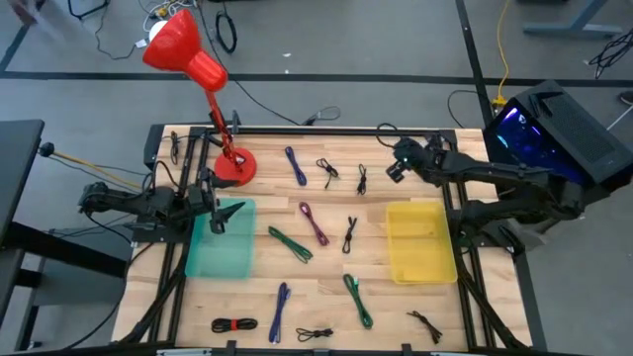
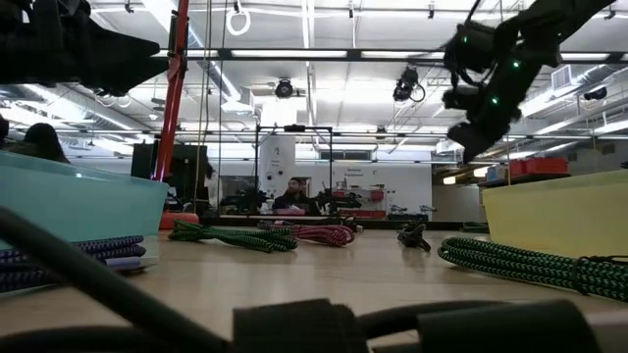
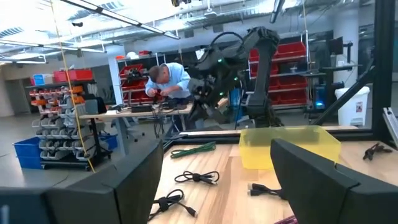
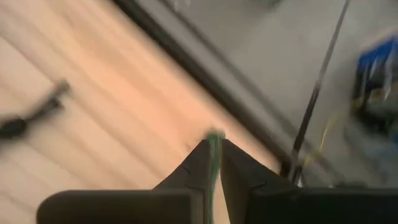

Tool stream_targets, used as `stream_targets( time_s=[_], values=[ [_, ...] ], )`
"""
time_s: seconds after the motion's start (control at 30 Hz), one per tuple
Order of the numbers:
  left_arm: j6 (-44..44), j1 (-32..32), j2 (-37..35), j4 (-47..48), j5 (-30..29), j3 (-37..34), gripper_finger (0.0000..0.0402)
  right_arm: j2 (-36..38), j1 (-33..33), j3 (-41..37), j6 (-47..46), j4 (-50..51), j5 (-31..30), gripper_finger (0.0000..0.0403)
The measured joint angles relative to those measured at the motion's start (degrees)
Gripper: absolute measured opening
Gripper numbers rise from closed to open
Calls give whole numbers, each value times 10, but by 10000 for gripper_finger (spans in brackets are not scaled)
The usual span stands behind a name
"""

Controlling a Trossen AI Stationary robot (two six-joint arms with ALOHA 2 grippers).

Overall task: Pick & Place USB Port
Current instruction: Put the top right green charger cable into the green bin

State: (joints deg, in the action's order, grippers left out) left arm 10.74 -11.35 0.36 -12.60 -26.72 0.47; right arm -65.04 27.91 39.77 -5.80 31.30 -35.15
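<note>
overhead, we see our right gripper (image 1: pixel 398 164) raised near the table's far edge, just beyond the yellow bin (image 1: pixel 420 240). its fingers (image 4: pixel 200 163) are pinched nearly together but hold no cable; only a green tint shows between the tips in the right wrist view. from table height the same gripper (image 2: pixel 469 137) hangs well above the wood, over the yellow bin's wall (image 2: pixel 554 214).

our left gripper (image 1: pixel 220 215) waits over the teal bin (image 1: pixel 220 242), fingers (image 3: pixel 127 186) spread wide and holding nothing.

cables lie loose on the table (image 1: pixel 326 297): a green cable (image 1: pixel 290 243) near the middle, a purple one (image 1: pixel 314 222) beside it, a blue one (image 1: pixel 295 164) by the red lamp (image 1: pixel 193 74), and a black one (image 1: pixel 327 171) near the right gripper but apart from it.
</note>
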Motion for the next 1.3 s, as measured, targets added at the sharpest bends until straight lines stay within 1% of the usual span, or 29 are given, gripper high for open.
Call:
stream_targets(
  time_s=[0.1, 0.17, 0.2, 0.33, 0.43, 0.5, 0.6, 0.77, 0.87, 0.97, 1.13, 1.23, 1.3],
  values=[
    [-1, 0, 0, -1, 0, 0, 303, -7, 28, -5, -18, 37, 6, 36],
    [-7, 0, 0, -2, 1, 0, 303, -9, 48, -18, -18, 27, -7, 36],
    [-18, 0, 0, -2, 6, 0, 303, -11, 58, -27, -17, 18, -2, 36],
    [-52, 0, 0, -4, 32, 0, 303, -26, 100, -67, 6, -27, 89, 36],
    [-56, 0, 0, -3, 58, 0, 303, -38, 127, -94, 25, -49, 136, 40],
    [-56, 0, 0, -7, 65, 0, 303, -43, 139, -101, 32, -68, 154, 49],
    [-56, 0, 0, -7, 66, 0, 303, -47, 154, -103, 49, -73, 157, 71],
    [-59, 0, 0, -7, 64, 0, 303, -47, 169, -103, 71, -80, 158, 126],
    [-67, 0, 0, -6, 64, 0, 303, -47, 178, -103, 67, -81, 153, 155],
    [-77, 0, 0, -7, 65, 0, 303, -50, 182, -103, 62, -83, 165, 175],
    [-115, 0, 0, -35, 65, 0, 303, -78, 182, -103, 61, -85, 167, 187],
    [-111, 0, 0, -46, 86, 0, 303, -99, 179, -103, 58, -96, 145, 185],
    [-102, 0, 0, -45, 90, 0, 303, -110, 173, -103, 53, -100, 127, 181]
  ],
)
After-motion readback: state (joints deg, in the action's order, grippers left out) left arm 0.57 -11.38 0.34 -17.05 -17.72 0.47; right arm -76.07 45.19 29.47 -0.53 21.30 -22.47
